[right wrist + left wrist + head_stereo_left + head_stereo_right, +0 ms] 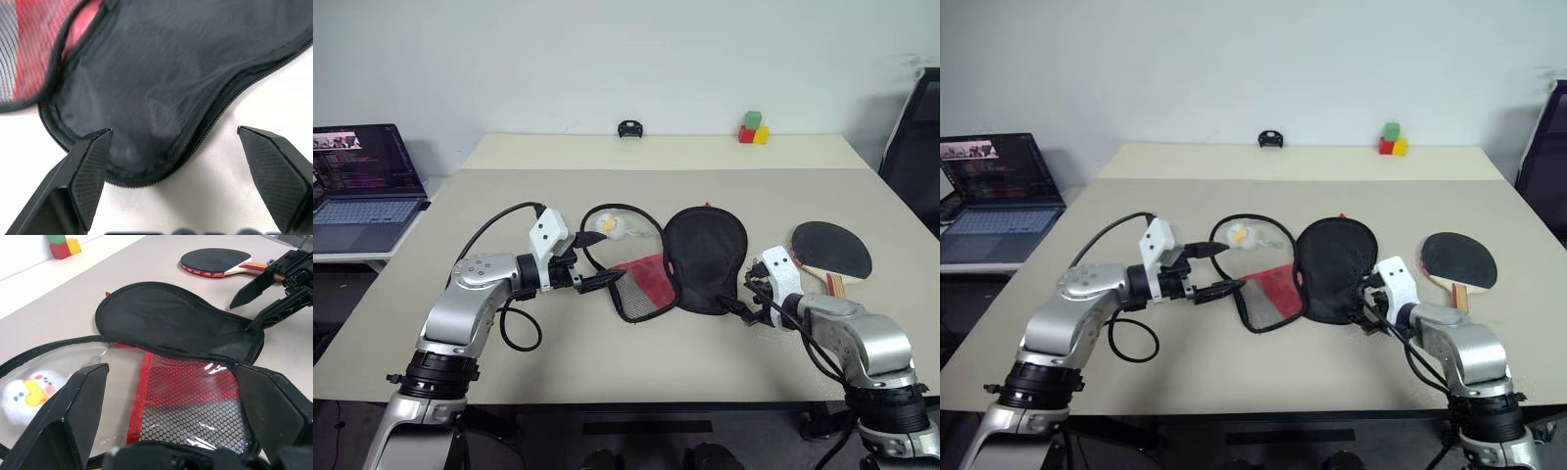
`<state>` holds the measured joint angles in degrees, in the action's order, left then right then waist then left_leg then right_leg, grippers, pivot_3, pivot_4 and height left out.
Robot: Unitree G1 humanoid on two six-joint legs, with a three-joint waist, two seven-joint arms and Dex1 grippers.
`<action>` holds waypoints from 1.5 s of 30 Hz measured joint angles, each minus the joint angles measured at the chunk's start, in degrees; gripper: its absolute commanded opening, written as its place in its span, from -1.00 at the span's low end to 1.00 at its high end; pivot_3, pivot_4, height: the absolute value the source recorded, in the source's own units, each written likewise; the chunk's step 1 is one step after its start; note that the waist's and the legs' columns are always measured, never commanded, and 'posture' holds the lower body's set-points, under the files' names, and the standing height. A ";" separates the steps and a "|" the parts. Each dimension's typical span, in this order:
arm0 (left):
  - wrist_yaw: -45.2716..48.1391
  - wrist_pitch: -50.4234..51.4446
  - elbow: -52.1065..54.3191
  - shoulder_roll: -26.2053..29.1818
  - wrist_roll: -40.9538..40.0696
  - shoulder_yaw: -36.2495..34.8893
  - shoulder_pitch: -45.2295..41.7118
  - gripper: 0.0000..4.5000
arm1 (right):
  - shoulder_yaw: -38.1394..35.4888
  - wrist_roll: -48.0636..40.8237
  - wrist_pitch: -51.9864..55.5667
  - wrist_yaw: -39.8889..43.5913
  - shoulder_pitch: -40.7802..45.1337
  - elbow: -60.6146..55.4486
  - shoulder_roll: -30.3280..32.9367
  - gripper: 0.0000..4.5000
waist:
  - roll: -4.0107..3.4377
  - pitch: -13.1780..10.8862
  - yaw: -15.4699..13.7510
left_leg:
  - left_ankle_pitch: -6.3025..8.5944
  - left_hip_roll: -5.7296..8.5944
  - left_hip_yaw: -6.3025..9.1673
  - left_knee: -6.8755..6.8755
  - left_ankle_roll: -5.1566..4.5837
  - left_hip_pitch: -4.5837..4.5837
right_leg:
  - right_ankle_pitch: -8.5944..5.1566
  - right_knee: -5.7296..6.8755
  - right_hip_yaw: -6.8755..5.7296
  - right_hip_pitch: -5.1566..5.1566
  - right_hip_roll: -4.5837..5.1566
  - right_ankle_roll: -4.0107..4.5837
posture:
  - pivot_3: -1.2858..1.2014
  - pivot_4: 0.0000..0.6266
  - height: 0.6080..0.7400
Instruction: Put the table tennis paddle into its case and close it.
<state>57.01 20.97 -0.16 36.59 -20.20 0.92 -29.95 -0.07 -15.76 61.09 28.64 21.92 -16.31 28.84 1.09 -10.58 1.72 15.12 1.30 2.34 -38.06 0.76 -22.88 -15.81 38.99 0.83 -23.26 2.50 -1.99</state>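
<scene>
Both hands spread wide, empty; right hand (747, 311) seemingly hides the case's (705, 257) near edge.

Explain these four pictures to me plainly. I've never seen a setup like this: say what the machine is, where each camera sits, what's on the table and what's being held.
This is a humanoid robot with two arms, each ending in a two-fingered black gripper. Two pictures come from cameras in its head, looking down over its arms. The other two come from cameras on its wrists, looking out between the fingers.

On the beige table lies the case, unzipped and spread open, with a small white plush toy at its clear side. The paddle lies on the table to the right of the case, not yet inside. Coloured blocks and a small black object sit at the far edge. A laptop stands on a side table.

The left gripper and right gripper are both open at the case's edges, holding nothing.
</scene>
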 measured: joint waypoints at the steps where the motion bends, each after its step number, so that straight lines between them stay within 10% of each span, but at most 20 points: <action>1: 0.00 -0.03 -0.01 0.00 0.03 0.00 0.00 1.00 | 0.56 0.43 -0.93 0.06 -0.12 0.00 0.70 0.99 | 0.00 0.00 0.00 | 0.00 0.00 0.00 0.00 0.00 0.00 | 0.00 0.00 0.01 0.00 0.00 0.00 | 0.03 -0.52 1.00; 16: 0.43 -0.30 -0.77 0.00 0.28 0.01 -0.17 1.00 | 3.09 4.38 -10.33 2.25 0.94 3.82 8.06 0.99 | 0.00 0.00 0.04 | 0.00 -0.01 0.00 0.00 0.00 0.00 | 0.00 0.00 0.01 0.00 -0.01 0.00 | 0.03 -0.52 1.00; 40: 0.97 -0.34 -1.08 -0.29 1.21 0.07 -0.49 1.00 | 1.41 -0.87 -2.69 -2.65 2.42 5.62 -2.42 0.99 | 0.00 0.00 0.05 | 0.00 -0.01 0.00 -0.01 0.00 0.01 | 0.00 0.01 0.02 0.01 -0.01 0.00 | 0.03 -0.52 1.00; 45: 0.97 -0.35 -1.08 -0.33 1.27 0.07 -0.48 1.00 | 1.87 -0.69 -3.21 -2.72 3.00 6.55 -2.74 0.44 | 0.00 0.00 0.05 | 0.00 -0.01 0.01 -0.01 0.00 0.01 | 0.00 0.01 0.01 0.00 -0.02 0.00 | 0.03 -0.52 1.00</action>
<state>57.98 20.63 -1.24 36.26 -18.92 0.99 -30.43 1.80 -16.45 57.87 25.92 24.92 -9.76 26.10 1.10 -10.58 1.77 15.12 1.29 2.35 -38.07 0.76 -22.87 -15.81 39.00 0.85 -23.26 2.48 -1.98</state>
